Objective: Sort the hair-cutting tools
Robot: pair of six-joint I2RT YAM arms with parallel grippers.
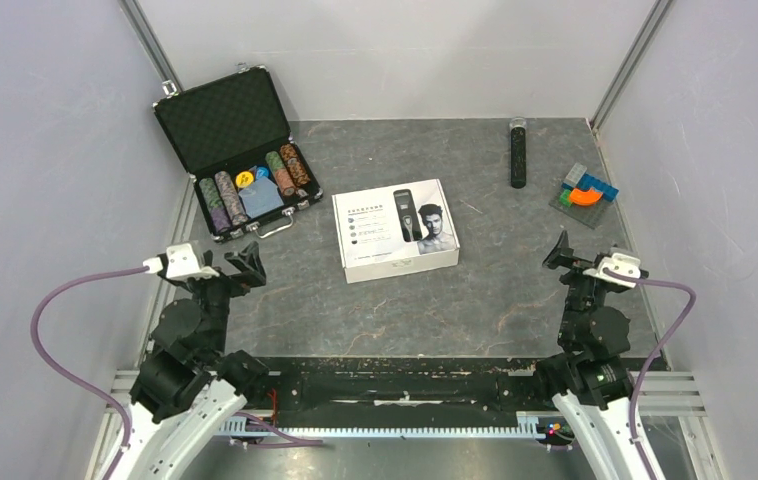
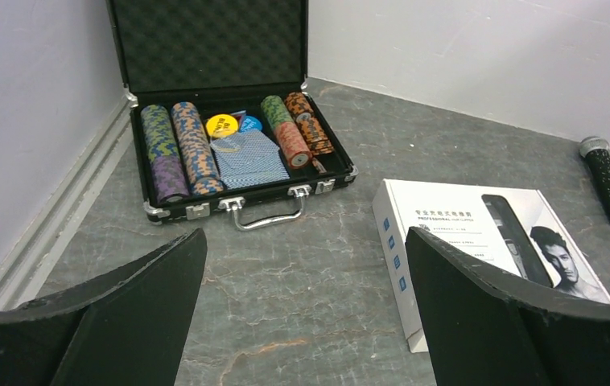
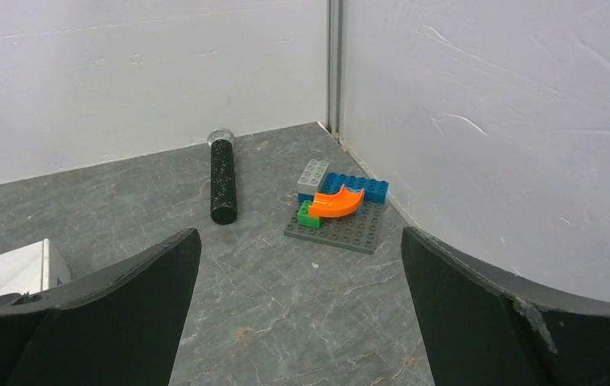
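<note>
No hair clipper or comb attachment shows loose in any view. A closed white box [image 1: 395, 230] printed with a clipper and a man's face lies flat mid-table. It also shows in the left wrist view [image 2: 447, 217], and its corner in the right wrist view [image 3: 12, 269]. My left gripper [image 1: 247, 262] [image 2: 306, 241] is open and empty, high over bare table near-left of the box. My right gripper [image 1: 560, 250] [image 3: 299, 240] is open and empty at the near right.
An open black case [image 1: 245, 165] [image 2: 229, 153] with stacks of colourful chips stands at the back left. A thin black stick with a silver mesh tip [image 1: 518, 155] [image 3: 223, 177] lies at the back right. A toy-brick plate [image 1: 585, 192] [image 3: 338, 217] sits by the right wall.
</note>
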